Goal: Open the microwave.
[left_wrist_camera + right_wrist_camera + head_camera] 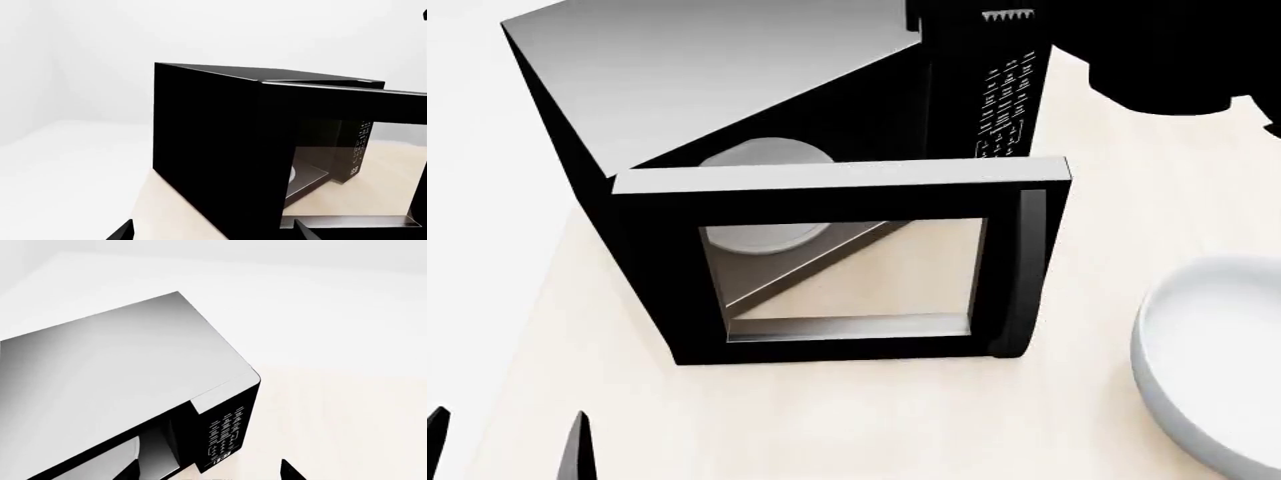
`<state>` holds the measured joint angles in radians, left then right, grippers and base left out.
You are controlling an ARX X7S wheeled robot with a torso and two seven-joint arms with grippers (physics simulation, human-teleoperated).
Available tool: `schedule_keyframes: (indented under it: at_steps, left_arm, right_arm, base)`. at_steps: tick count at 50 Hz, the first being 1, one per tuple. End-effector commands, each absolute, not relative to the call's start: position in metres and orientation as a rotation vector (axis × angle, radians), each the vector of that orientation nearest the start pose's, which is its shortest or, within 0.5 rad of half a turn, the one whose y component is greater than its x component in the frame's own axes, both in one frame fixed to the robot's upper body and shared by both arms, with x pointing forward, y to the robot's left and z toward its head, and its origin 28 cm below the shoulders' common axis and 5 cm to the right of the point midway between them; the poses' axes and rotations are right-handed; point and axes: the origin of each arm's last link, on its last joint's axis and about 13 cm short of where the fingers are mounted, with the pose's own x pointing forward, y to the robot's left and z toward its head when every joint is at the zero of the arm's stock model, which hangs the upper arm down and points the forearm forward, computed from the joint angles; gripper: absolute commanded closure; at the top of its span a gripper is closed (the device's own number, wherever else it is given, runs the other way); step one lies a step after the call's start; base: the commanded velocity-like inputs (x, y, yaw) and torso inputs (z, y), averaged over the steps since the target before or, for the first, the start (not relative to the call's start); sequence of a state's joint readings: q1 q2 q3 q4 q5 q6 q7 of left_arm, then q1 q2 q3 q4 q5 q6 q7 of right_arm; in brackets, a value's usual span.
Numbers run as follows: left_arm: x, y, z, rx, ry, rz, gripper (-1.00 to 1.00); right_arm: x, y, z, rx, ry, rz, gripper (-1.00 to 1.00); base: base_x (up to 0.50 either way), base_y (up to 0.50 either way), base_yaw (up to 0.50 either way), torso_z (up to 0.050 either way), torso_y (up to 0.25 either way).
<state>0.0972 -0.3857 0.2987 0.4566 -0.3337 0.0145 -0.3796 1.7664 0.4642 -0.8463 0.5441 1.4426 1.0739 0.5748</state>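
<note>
The microwave (694, 110) stands with its door (841, 270) swung open, the left jaws apart just before it, the right jaws' state untellable.

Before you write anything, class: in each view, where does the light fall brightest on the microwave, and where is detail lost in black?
Head view: the microwave top shades grey to near-white; the door glass stays clear, no glare, and a black shape blots the upper right corner. Left wrist view: the side wall is flat black, textureless. Right wrist view: the top shows a soft bright gradient; the keypad lettering stays sharp.
</note>
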Motion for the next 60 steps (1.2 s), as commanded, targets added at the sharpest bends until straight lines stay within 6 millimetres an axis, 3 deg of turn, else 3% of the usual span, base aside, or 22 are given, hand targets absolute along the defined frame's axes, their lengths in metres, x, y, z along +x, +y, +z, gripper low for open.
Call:
schedule_keyframes:
  at_steps: [1,14,31,60]
  left_arm:
    - [0.175,0.207,0.081,-0.085,-0.225,-0.053,-1.0]
    - [0.176,0.209,0.082,-0.092,-0.227,-0.046,-1.0]
    - [0.175,0.209,0.083,-0.086,-0.232,-0.043,-1.0]
    - [0.173,0.21,0.085,-0.091,-0.239,-0.044,-1.0]
  right_arm:
    - [0.354,-0.124,0.363,-0.034,0.325,0.072,-1.0]
    - [0.369,-0.119,0.332,-0.016,0.364,0.084,-1.0]
    - [0.379,-0.118,0.31,0.006,0.405,0.087,-1.0]
    - [0.383,-0.117,0.289,0.002,0.451,0.089,-1.0]
  base:
    - [0.0,0.0,0.0,0.0,0.0]
    - [0.0,0.0,0.0,0.0,0.0]
    - [0.0,0.0,0.0,0.0,0.0]
    - [0.0,0.0,0.0,0.0,0.0]
